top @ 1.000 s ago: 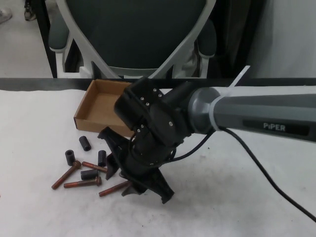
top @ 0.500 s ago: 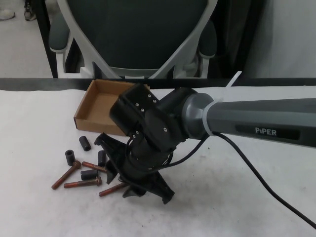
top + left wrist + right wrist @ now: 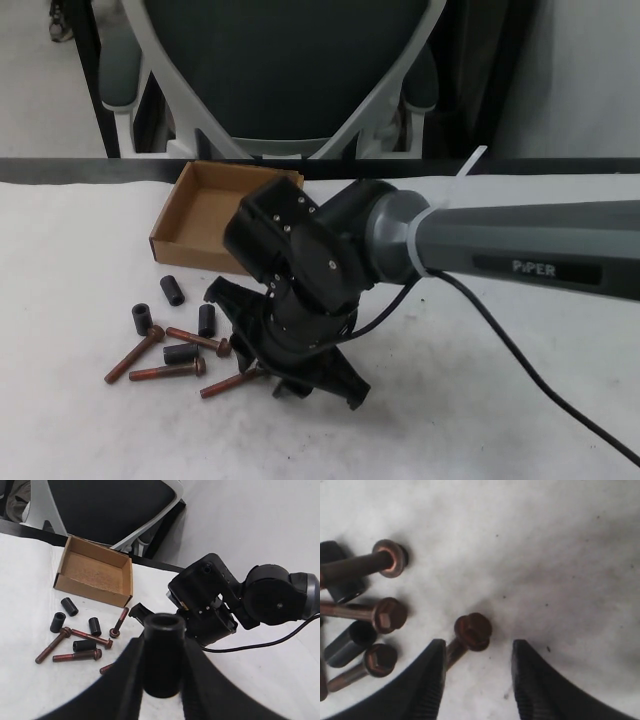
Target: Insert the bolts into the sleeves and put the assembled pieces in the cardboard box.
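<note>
Black right claw (image 3: 477, 645), perhaps lower than before, open over bolt (image 3: 472, 631).

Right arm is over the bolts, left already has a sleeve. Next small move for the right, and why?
Probably lower the right gripper a little and shut it on the bolt whose head lies between its open fingers. The shank runs under one finger, so the grip may land near the head. The left gripper already holds a sleeve, so a bolt is the missing part.

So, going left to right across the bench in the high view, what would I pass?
First black cylindrical sleeve → second black sleeve, farther back → third black sleeve → black right gripper → grey arm tube.
</note>
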Robot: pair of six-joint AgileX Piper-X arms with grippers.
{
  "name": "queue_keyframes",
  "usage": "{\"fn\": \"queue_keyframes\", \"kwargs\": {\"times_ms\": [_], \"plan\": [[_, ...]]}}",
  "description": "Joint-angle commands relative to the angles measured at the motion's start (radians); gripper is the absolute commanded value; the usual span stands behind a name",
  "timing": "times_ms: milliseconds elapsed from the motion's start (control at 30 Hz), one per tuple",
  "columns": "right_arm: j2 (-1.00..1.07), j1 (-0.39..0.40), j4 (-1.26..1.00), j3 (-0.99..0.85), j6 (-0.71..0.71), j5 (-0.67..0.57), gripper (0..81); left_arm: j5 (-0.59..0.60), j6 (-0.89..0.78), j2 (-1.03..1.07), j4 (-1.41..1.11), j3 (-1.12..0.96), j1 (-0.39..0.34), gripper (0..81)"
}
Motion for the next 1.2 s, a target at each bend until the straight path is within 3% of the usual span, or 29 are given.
{"fn": "queue_keyframes", "kwargs": {"times_ms": [0,233,500,833,1167], "plan": [[0.018,0.007,-0.001,-0.008,0.046,0.007,40.2,-0.023,-0.004,0.003,-0.019,-0.002,-0.002,0.8],[0.040,0.021,-0.059,-0.008,0.066,0.029,40.2,-0.031,-0.004,0.003,-0.019,-0.002,-0.002,0.8],[0.068,0.034,-0.119,-0.031,0.073,0.024,30.8,-0.031,-0.004,0.003,-0.019,-0.002,-0.002,0.8],[0.068,0.053,0.003,-0.030,0.070,0.009,30.7,-0.031,-0.004,0.003,-0.019,-0.002,-0.002,0.8],[0.068,0.052,0.047,-0.030,0.072,0.096,30.7,-0.031,-0.004,0.003,-0.019,-0.002,-0.002,0.8]]}}
